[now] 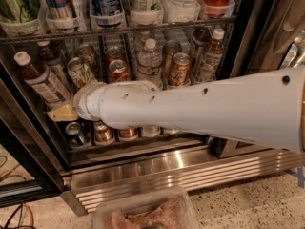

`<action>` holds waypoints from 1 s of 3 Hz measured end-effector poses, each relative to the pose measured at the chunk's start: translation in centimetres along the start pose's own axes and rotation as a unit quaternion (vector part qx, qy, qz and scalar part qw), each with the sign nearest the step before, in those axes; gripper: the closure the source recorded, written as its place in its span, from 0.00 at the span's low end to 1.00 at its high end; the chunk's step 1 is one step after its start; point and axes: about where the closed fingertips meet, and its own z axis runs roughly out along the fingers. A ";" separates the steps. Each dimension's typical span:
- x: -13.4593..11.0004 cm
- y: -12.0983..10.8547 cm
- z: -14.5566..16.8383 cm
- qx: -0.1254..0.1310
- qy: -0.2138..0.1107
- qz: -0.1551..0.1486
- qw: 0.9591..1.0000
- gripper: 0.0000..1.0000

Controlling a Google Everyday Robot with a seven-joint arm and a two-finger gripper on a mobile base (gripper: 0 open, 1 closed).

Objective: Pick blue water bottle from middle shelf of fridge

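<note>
Where your gripper (62,112) sits, just below the tilted bottle (42,79), you cannot tell its grip.

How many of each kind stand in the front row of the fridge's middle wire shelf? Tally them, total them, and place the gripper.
White-capped plastic bottles of brown liquid: 2
Clear ribbed plastic water bottle: 1
Metal drink cans: 3
Total: 6
Gripper: just under the left bottle in this view.
</note>
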 end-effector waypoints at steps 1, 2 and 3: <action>-0.9 2.1 0.4 -0.019 0.002 -0.007 1.000 0.16; -1.0 4.1 0.7 -0.035 0.007 0.001 0.999 0.16; -0.6 4.9 0.7 -0.041 0.012 0.009 0.999 0.17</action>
